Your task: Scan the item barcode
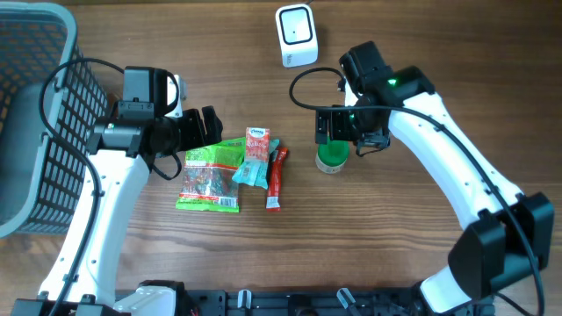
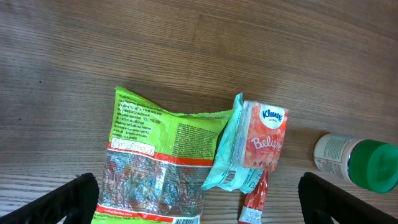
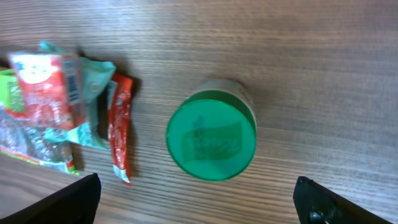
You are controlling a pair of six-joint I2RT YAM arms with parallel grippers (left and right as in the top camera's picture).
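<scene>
Green plastic lids the small round jar (image 3: 211, 138), which stands upright on the wooden table (image 3: 311, 50) right beneath my right gripper (image 3: 200, 204). That gripper's fingers are spread wide and hold nothing. My left gripper (image 2: 199, 202) hangs just as wide and empty over the green snack bag (image 2: 158, 168), which lies near an orange tissue pack (image 2: 264, 134). I judge the pick-up not yet begun. Next I must descend, close around the jar, and turn its label toward the white scanner (image 1: 296, 35).
</scene>
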